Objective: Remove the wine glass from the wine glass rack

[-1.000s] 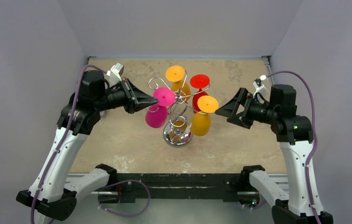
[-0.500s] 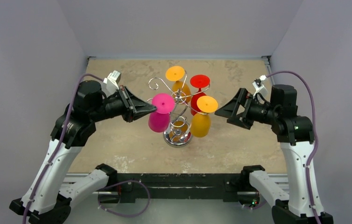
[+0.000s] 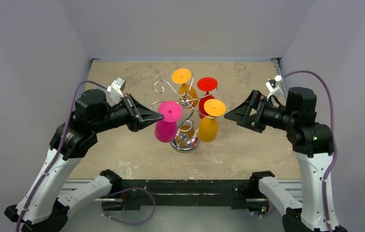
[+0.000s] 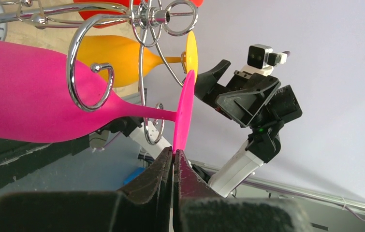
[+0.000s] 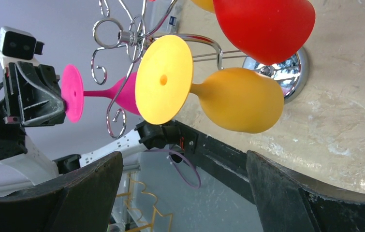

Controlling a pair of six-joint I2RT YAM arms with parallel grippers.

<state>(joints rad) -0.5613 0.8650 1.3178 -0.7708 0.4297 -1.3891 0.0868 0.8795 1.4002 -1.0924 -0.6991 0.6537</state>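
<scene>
Four glasses are foot up at the wine glass rack [image 3: 184,139], which stands in the middle of the worktop [image 3: 122,150]. The one I work on is the pink wine glass [image 3: 165,129], on the side of the rack nearest to the left arm [image 3: 93,113]. Its bowl points down toward the worktop and its round foot [image 4: 184,113] is on top, with a curled chrome arm [image 4: 76,72] beside the stem.

In the left wrist view the left jaws are pressed together on the near edge of this foot, pinching the thin disc edge-on. The stem runs away from the jaws, down to the bowl, so the long axis of the glass lies roughly across my reach.

The right jaws are spread wide and hold nothing. They stand just beside the yellow glass [image 5: 238,99] on the opposite side, apart from it.

I judge that the glass is gripped and already free, because the curl is not around its stem. The next move should probably draw it outward, toward the left arm, away from the rack.
</scene>
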